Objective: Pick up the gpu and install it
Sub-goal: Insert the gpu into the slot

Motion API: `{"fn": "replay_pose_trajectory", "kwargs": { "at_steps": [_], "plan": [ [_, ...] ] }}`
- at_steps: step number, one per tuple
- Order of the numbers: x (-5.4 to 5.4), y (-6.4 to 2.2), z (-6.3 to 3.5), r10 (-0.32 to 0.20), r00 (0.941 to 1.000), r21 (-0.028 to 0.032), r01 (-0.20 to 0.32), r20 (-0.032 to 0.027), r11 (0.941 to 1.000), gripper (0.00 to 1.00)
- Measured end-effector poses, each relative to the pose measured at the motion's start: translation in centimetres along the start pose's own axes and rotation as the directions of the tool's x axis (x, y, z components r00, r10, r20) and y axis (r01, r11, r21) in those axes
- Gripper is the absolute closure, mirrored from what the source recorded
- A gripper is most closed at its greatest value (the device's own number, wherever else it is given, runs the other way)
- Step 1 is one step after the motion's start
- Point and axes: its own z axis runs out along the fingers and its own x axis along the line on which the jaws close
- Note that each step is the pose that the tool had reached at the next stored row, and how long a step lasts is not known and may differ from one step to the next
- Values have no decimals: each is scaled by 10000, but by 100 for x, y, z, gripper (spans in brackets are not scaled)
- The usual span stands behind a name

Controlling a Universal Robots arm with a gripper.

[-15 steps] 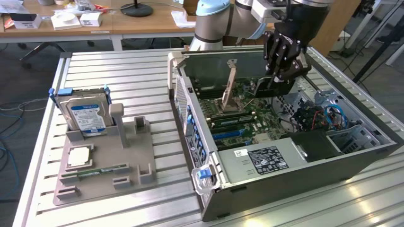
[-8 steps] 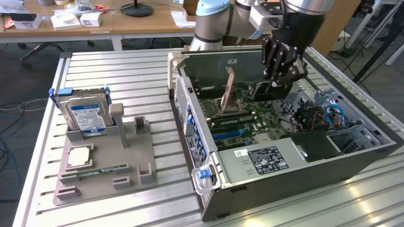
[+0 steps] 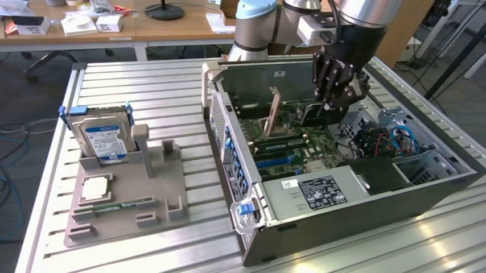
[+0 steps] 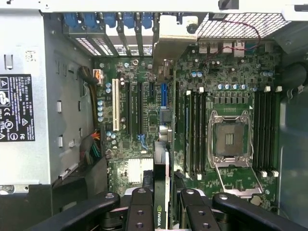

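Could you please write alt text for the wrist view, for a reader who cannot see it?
The hand grips the gpu edge-on above the motherboard inside an open computer case. The board carries expansion slots, memory slots and an empty processor socket; a labelled power supply sits beside it.

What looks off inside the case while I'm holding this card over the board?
Nothing looks spilled or broken. One oddity: the CPU socket on the motherboard stands open and empty, with its metal frame flipped back. The gpu sits straight, edge-on, clamped in the gripper.
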Motion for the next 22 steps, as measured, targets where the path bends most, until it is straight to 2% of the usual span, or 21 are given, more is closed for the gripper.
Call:
{"fn": "replay_pose_trajectory", "kwargs": {
  "at_steps": [22],
  "plan": [
    [6, 4, 283, -2, 10000, -60, 2, -1, 10000, 73]
  ]
}}
